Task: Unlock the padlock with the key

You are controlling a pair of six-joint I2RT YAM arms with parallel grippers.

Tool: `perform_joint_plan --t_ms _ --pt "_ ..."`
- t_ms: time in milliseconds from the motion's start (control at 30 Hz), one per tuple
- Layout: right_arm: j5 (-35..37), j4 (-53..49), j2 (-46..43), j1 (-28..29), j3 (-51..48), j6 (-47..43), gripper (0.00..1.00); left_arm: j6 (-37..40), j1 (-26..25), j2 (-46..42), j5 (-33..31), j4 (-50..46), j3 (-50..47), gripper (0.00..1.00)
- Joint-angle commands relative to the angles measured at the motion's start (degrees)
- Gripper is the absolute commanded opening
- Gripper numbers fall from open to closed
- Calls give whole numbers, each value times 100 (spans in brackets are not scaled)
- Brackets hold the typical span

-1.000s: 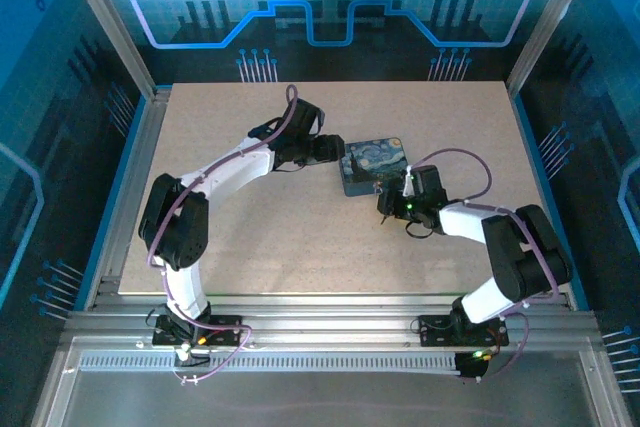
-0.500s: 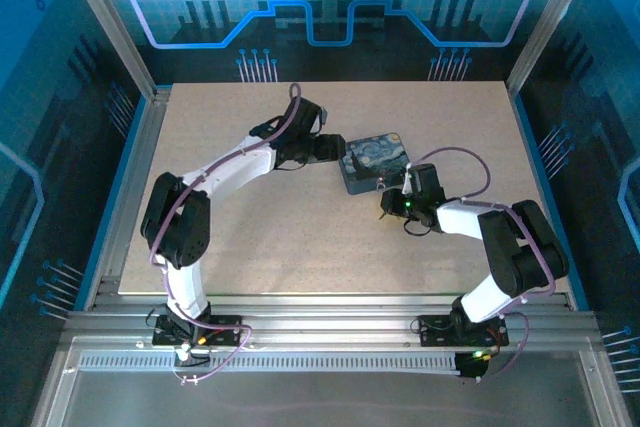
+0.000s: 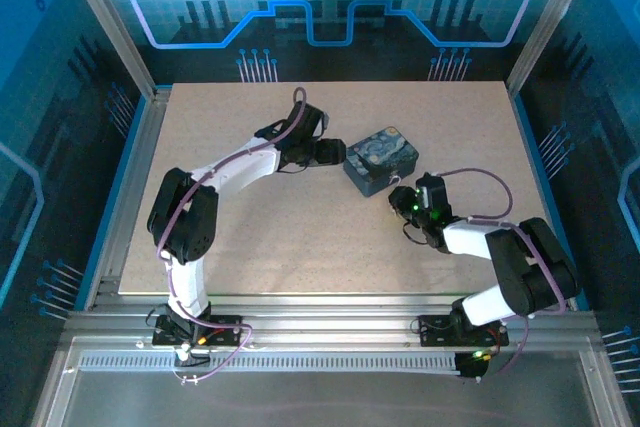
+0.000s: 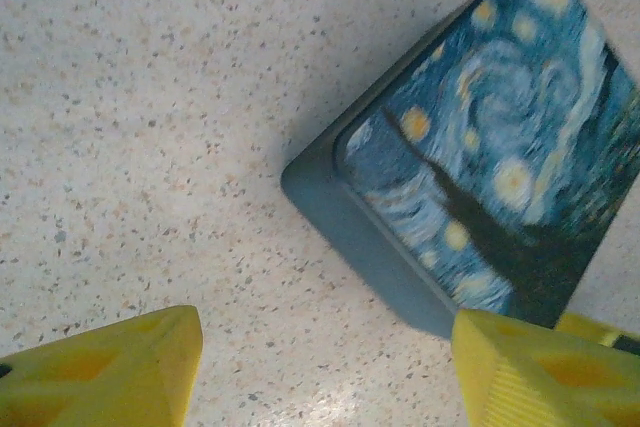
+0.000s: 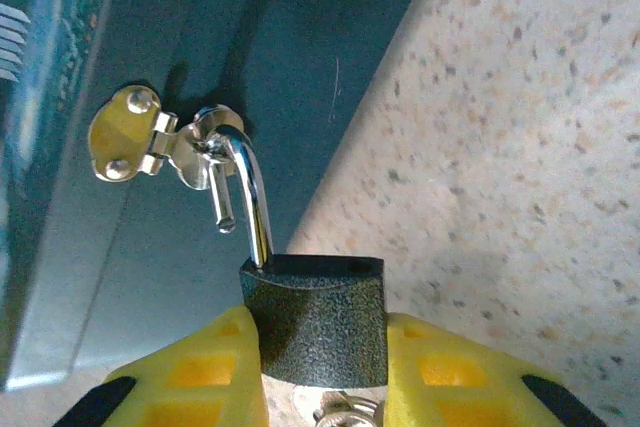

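Right gripper (image 5: 318, 372) is clamped on the padlock (image 5: 315, 302) body, with yellow fingers (image 5: 195, 372) pressed to both sides. The shackle (image 5: 255, 207) is hooked through the hasp (image 5: 125, 137) on the tin (image 5: 150, 277) wall, short leg out of the body (reads as popped open). A small metal bit (image 5: 340, 409) sits under the body, too cropped to identify. The padlock is at the tin's near-right side, mid-table (image 3: 250, 247). Left gripper (image 4: 320, 377) is spread wide and holds nothing, just off the tin's left corner (contact unclear).
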Motion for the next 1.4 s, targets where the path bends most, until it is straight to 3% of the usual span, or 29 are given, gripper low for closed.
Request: perform_joint_plan --t_ms 0,133,400,567,700,967,1233,1367 --pt "749 745 -126 83 100 821 13 -117 -13 -302 139 117 -203 67" --pt "1130 310 -18 49 421 1040 15 -160 -12 -441 184 164 -346 67" --pt "844 -197 499 -349 902 855 17 -109 -12 -751 162 117 -556 67" --pt "666 -1000 345 -486 1156 -86 42 -94 0 -936 140 112 -663 67" --pt "317 -977 421 -505 1038 -294 49 -119 -2 -947 187 162 -698 67" --pt "-610 -494 1133 -581 1237 -516 51 239 -26 -735 227 13 -422 68" --pt "115 -2089 350 -774 1826 -1900 53 574 -71 -519 -158 -447 -27 69" --pt "-250 -2094 445 -1226 2264 -2390 60 613 -71 -580 -192 -499 -57 70"
